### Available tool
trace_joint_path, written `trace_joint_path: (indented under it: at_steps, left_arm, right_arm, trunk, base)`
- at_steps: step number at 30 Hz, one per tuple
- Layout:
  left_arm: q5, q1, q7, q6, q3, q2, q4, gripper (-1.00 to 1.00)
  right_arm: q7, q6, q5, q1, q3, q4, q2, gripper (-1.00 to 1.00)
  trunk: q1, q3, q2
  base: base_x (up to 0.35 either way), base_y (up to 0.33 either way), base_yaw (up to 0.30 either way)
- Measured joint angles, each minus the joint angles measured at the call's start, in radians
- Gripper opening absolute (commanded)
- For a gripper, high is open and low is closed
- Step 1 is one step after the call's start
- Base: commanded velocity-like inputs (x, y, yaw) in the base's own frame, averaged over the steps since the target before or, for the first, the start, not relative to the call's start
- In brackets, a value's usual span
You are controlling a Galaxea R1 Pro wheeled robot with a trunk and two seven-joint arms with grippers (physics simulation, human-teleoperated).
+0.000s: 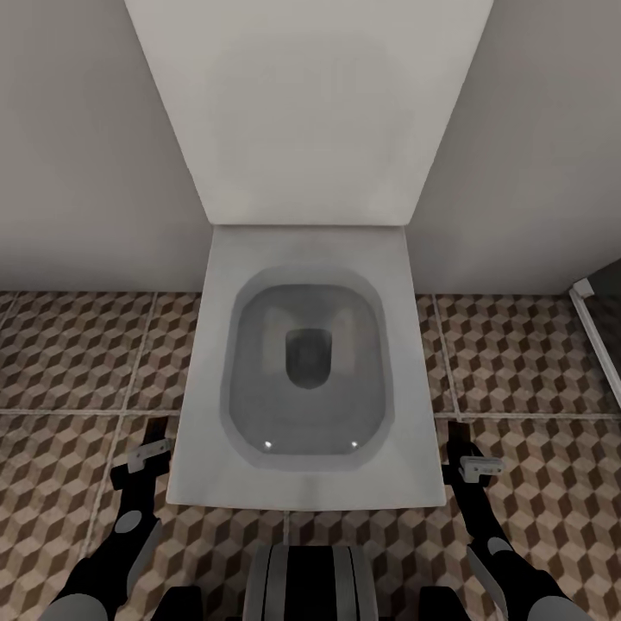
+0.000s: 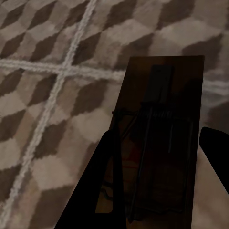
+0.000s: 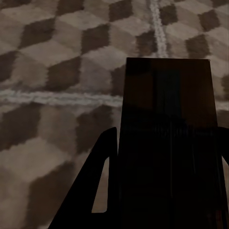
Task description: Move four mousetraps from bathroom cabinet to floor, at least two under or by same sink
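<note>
Toilet (image 1: pixel 306 362) ahead — floor (image 1: pixel 78 362) beside

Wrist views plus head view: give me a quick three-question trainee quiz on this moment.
1. True or false: the white toilet directly ahead of the robot is the sink named in the task.
2. What does the left gripper hold over the bathroom floor? A) mousetrap B) tap C) drawer
3. Fill in: the right gripper is shut on a second ____.

Key: 1 false. 2 A, the mousetrap. 3 mousetrap.
</note>
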Motion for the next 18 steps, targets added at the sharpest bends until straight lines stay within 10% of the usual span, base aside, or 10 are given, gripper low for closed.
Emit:
trace_joint_path:
  at_steps: [18]
  left_arm:
    - [-0.002,0.000,0.000,0.000,0.006,0.009,0.001,-1.00]
  right_arm:
    - [-0.001,0.000,0.000,0.000,-0.002,0.000,0.000,-1.00]
  trunk:
    - [0.001,-0.011,-0.001]
  base:
    - [0.000,0.000,0.000]
